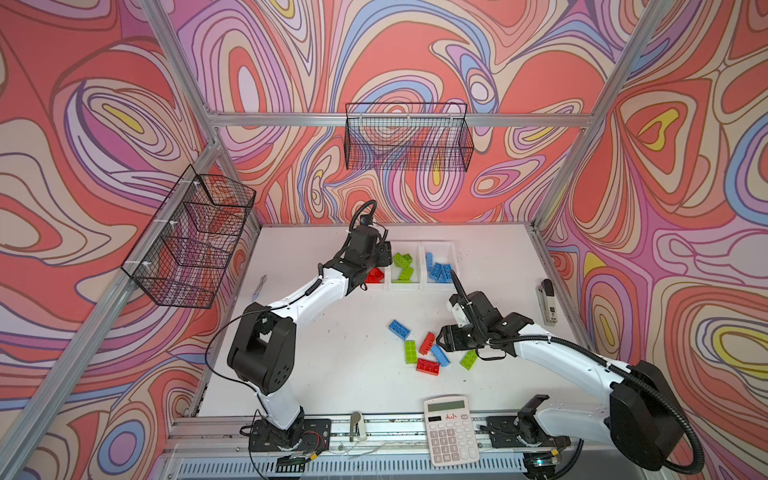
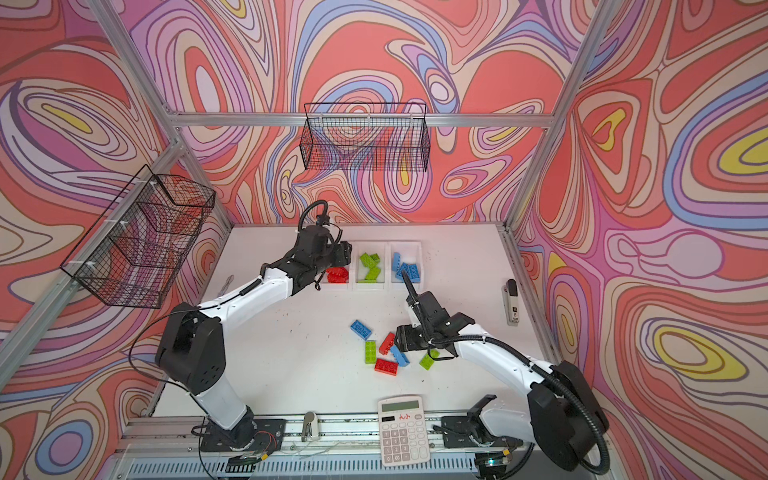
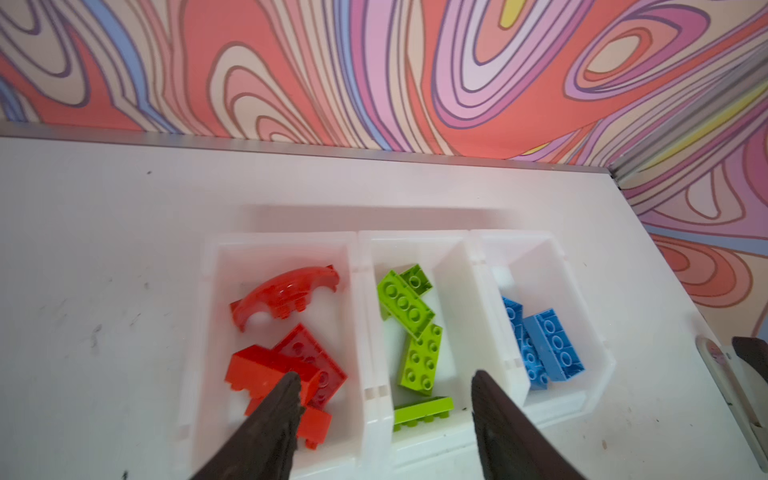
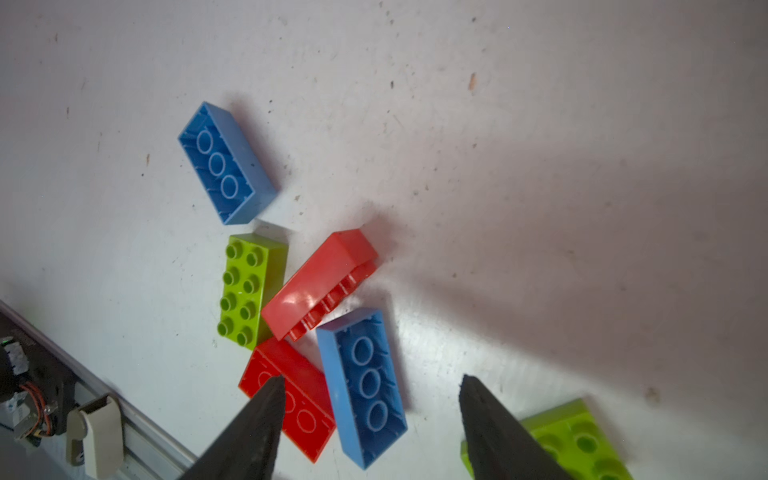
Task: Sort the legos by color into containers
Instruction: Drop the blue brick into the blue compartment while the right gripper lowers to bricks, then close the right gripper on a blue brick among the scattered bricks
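Swirl-patterned walls (image 1: 415, 62) in red, pink and lilac close in three sides. White tabletop (image 1: 316, 374), scuffed and speckled. Two black wire baskets (image 1: 409, 141) hang on the frame, one at the back and one at the left.

Left arm (image 1: 316, 291) reaches to the far side. Left gripper (image 3: 385, 376) hangs over the containers (image 3: 413, 237), jaws parted, nothing between them. Right arm (image 1: 561, 357) bends in low over mid-table. Right gripper (image 4: 372, 379) hovers just above the loose legos (image 1: 428, 351), jaws spread and empty.

Containers: three white open bins joined in a row near the back wall. By the top views, the left one holds the red arch (image 3: 286, 297) and red bricks (image 3: 291, 361), the middle one lime green bricks (image 3: 405, 305), the right one blue bricks (image 3: 552, 345).

White calculator (image 1: 451, 430) lies at the near edge.

Six loose legos lie mid-table:
- blue brick (image 4: 226, 164), hollow side up, apart from the rest
- green brick (image 4: 249, 289), studs up
- red brick (image 4: 318, 284), on its side, touching that green one
- second blue brick (image 4: 363, 386) and second red brick (image 4: 291, 395), hollow sides up, side by side below the right gripper
- second green brick (image 4: 582, 440), off to one side, partly hidden by a finger
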Controlling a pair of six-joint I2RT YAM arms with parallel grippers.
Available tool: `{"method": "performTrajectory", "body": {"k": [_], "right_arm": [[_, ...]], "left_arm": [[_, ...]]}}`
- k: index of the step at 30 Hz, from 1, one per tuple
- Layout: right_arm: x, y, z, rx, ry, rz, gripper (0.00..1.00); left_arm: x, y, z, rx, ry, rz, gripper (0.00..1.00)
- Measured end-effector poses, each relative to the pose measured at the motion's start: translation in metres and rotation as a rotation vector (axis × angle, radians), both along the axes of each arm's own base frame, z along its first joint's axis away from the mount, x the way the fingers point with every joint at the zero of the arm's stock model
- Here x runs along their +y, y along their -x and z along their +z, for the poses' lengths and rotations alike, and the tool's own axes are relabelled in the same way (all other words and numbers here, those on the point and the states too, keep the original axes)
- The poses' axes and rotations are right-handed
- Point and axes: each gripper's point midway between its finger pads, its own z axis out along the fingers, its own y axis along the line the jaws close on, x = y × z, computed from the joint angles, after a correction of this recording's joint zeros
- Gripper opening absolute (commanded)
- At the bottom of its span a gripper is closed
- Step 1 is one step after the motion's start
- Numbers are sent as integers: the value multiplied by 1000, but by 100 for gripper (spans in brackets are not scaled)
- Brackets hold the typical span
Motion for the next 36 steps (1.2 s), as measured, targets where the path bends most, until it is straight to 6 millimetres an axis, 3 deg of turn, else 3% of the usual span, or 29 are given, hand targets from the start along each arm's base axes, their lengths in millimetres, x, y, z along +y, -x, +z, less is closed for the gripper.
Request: {"method": "performTrajectory", "body": {"k": [7, 17, 26, 36], "right_arm": [[16, 26, -11, 39, 17, 64, 67], [0, 22, -36, 38, 173, -3, 57], [-16, 17, -48, 28, 266, -57, 45], [-22, 15, -58, 42, 313, -88, 37]], "left_arm": [[15, 26, -38, 82, -26, 13, 67], [11, 46, -70, 183, 65, 12, 64], [12, 47, -56, 155, 79, 8, 65], [12, 48, -57, 152, 66, -1, 64]]}}
